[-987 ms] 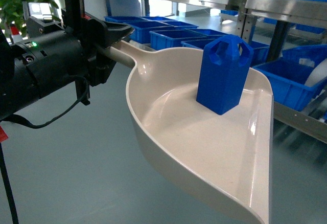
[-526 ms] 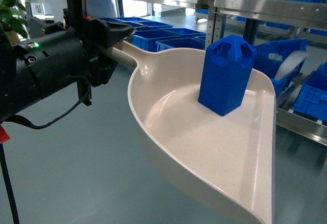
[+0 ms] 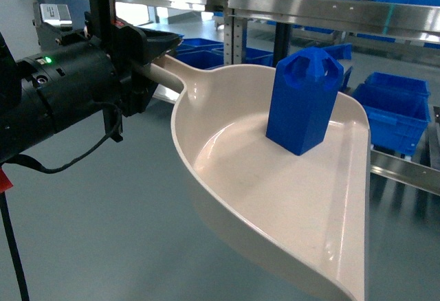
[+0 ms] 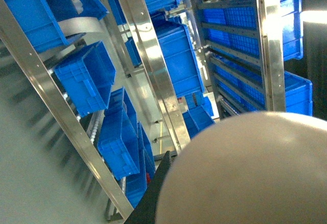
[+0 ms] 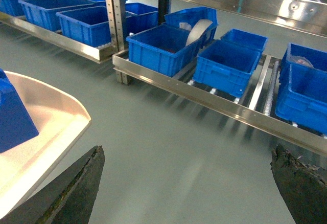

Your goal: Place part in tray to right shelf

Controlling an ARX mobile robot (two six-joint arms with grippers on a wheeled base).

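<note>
In the head view the bright blue part stands upright in the cream tray, near its far rim. My left gripper is shut on the tray's long handle and holds it above the floor. The left wrist view has the tray's rounded back at its lower right, with one dark finger beside it. My right gripper is open and empty over the grey floor, to the right of the tray's front edge and the part. The right shelf of steel rails stands ahead.
Blue crates sit on the low steel rack, one holding a white roll. An upper steel rail runs across the head view with more blue crates below it. Grey floor lies between me and the rack.
The rack, its posts and the crates have slid leftward across the head view. The tray, the part and my left gripper's hold look the same.
</note>
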